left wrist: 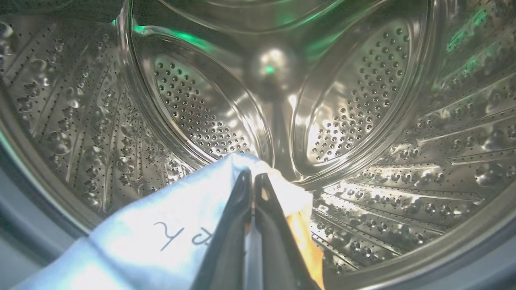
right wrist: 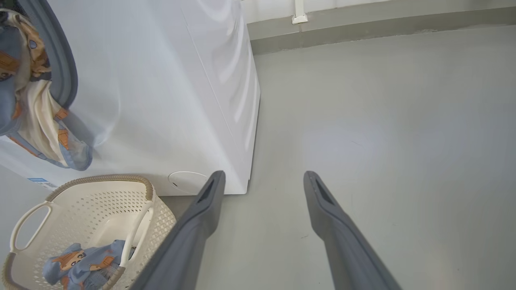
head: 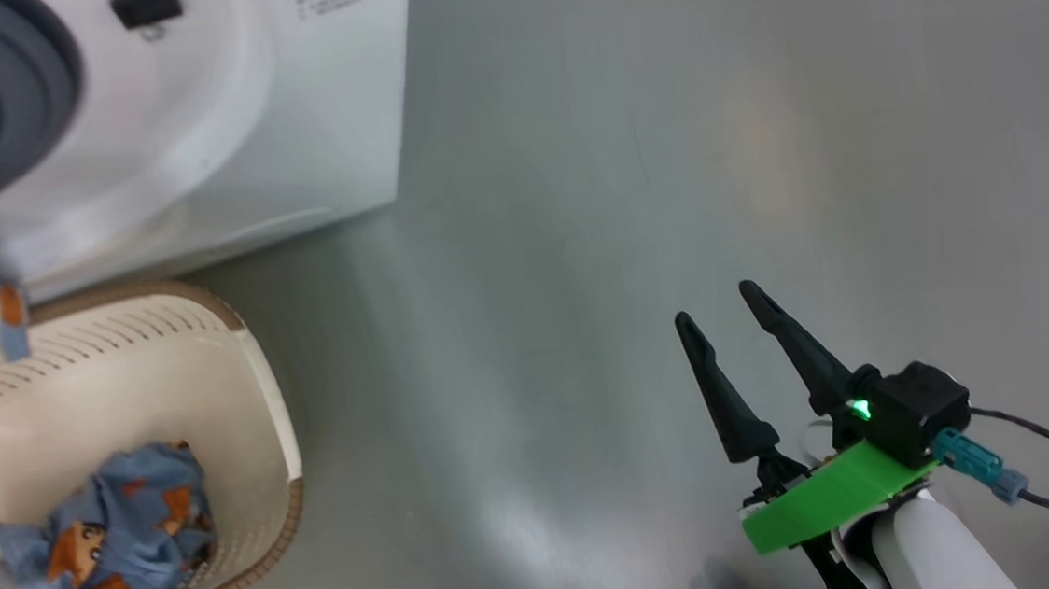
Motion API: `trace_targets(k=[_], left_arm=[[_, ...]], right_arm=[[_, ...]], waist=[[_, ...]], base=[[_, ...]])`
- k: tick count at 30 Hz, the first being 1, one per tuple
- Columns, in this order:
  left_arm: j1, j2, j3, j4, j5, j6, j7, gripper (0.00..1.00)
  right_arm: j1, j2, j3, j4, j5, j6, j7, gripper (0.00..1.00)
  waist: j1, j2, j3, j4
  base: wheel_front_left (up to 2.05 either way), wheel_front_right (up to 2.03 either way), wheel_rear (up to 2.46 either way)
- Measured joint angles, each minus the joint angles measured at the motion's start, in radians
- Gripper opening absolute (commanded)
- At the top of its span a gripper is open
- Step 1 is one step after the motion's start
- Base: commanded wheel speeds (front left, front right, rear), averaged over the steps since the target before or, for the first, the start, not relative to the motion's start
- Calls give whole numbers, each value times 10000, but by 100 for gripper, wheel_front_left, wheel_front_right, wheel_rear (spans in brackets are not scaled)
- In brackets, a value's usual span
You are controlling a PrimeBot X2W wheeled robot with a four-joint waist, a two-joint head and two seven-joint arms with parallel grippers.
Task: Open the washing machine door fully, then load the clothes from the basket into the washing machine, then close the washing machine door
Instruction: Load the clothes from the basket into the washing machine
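At the bottom middle of the left wrist view, the left claw (left wrist: 252,175) is pinching a pale blue garment (left wrist: 161,229) inside the steel drum (left wrist: 72,121) of the washing machine (head: 241,139). At the upper left of the right wrist view, this garment trails out over the grey gasket (right wrist: 64,68). The right claw (head: 714,304) is spread and holds nothing, above the floor (head: 572,188) at the lower right of the head view. A second garment (head: 113,537) lies in the basket (head: 262,381) at the lower left.

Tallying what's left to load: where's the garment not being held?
Head view, lower left: the garment lies crumpled in the basket, on the floor in front of the washing machine.
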Motion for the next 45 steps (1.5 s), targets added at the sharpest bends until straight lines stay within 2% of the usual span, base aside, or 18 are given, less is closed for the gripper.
trace_targets(k=[5,16,25,32,35,36,37,38,39,40,41,45], left_arm=[[-1317,387,140,174,23,-109,0,0],[-2765,792,107,159,117,-282,0,0],[-3773,901,-207,322,341,-316,-2,0],[-3766,853,-458,1530,470,-343,-2,0],[-3729,857,-458,1774,619,-169,-2,0],[-3697,857,-483,1894,677,-161,-2,7],[-3665,857,-489,2054,727,-84,-2,7],[-3648,853,-493,2201,736,-21,-2,49],[-3611,855,-502,2288,754,13,-2,49],[-3565,853,-500,2362,796,88,-2,81],[-3526,849,-495,2460,842,182,-2,100],[-3282,706,-485,2872,917,520,-2,100]], right_arm=[[-379,2,171,-144,2,0,0,100],[-555,4,307,-163,-27,0,0,100],[-535,4,167,-230,-102,0,0,100],[-540,6,178,-155,-117,0,0,100],[-549,6,178,-98,-115,0,0,100],[-550,4,178,-77,-115,0,0,100],[-550,4,184,-52,-115,0,0,100],[-550,4,186,-29,-115,0,0,100],[-553,4,190,0,-115,0,0,100],[-558,4,192,25,-115,0,0,100],[-559,4,196,40,-111,0,0,100],[-559,4,194,150,-84,0,0,100]], waist=[[0,0,838,-133],[-1,0,1789,-303],[-2,0,2067,-330],[-2,0,1995,-177],[-2,0,1854,-128],[-2,0,1801,-112],[-2,0,1741,-95],[-2,0,1682,-75],[-2,0,1622,-54],[-2,0,1559,-31],[-2,0,1496,-9],[-3,0,1218,92]], base=[[0,0,0],[0,0,0],[0,0,0],[0,0,0],[0,0,0],[0,0,0],[0,0,0],[0,0,0],[0,0,0],[0,0,0],[0,0,0],[0,0,0]])
